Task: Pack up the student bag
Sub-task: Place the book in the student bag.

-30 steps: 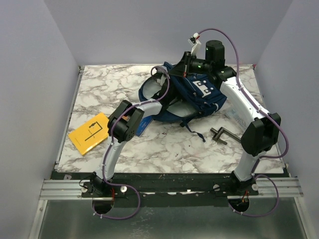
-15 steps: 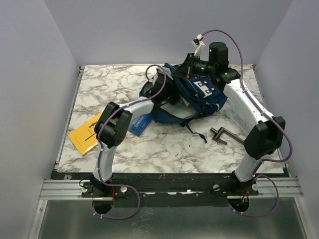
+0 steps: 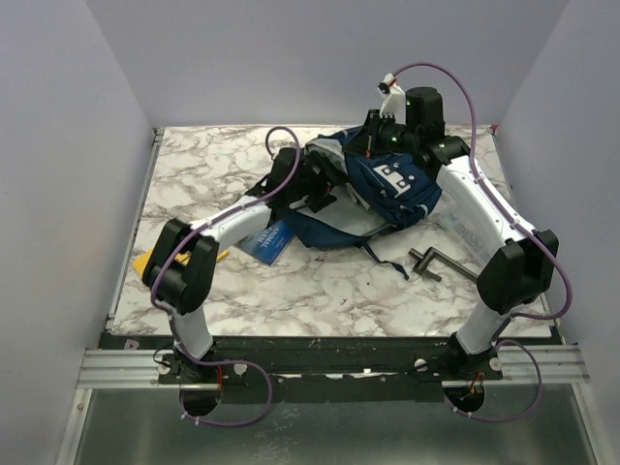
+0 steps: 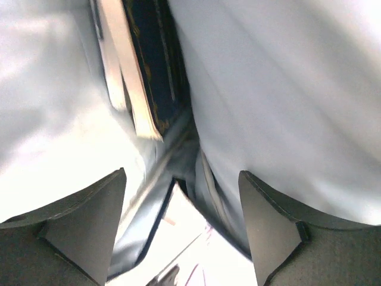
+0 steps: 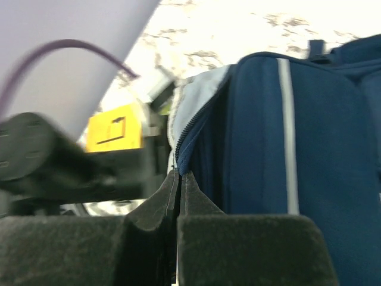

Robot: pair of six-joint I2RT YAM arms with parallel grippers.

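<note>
- Two arms meet at the student bag (image 3: 397,189), which lies at the far side of the marble worktop (image 3: 223,165), right of centre, its navy front with white buckle clips turned up.
- Your left arm reaches across from the near left, and its wrist goes into the bag's open mouth.
- The left wrist view shows the left jaws spread wide, the two dark fingers (image 4: 89,226) well apart and gripping nothing. Pale grey lining (image 4: 286,89) surrounds them.
- Between the folds of lining ahead of those jaws you can see a flat dark item with a pale edge (image 4: 140,101). What it is cannot be told.
- Your right jaws are pressed together on the bag's upper rim, pinching the fabric right beside the zipper (image 5: 189,134), and the rim is raised off the worktop.
- A blue booklet (image 3: 268,242) lies on the worktop just beside the bag's near left edge, partly under the left arm.
- A yellow card (image 3: 142,263) sits near the left edge, mostly hidden by the left arm's elbow.
- A dark metal crank-shaped tool (image 3: 434,263) lies near the bag's near right side, apart from it.
</note>
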